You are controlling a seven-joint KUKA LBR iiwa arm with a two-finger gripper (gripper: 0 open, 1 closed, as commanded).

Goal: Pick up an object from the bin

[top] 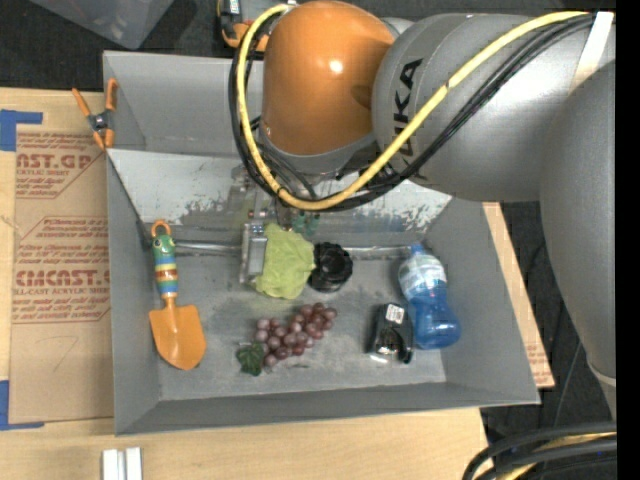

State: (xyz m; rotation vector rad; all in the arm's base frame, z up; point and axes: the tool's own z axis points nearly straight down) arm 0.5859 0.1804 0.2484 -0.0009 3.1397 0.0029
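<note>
My gripper (254, 254) reaches down under the orange wrist cover to the middle of the bin floor. A crumpled yellow-green cloth (285, 265) lies right against its right side, touching it. Whether the cloth is gripped cannot be made out. A black round cap-like thing (331, 266) sits just right of the cloth. A bunch of purple toy grapes (296, 332) with a green leaf lies in front of the cloth, apart from the gripper.
An orange toy shovel (173, 318) with a striped handle lies along the left side. A blue bottle (428, 300) and a small black device (390, 334) lie at the front right. The arm and its cables cover the back of the bin.
</note>
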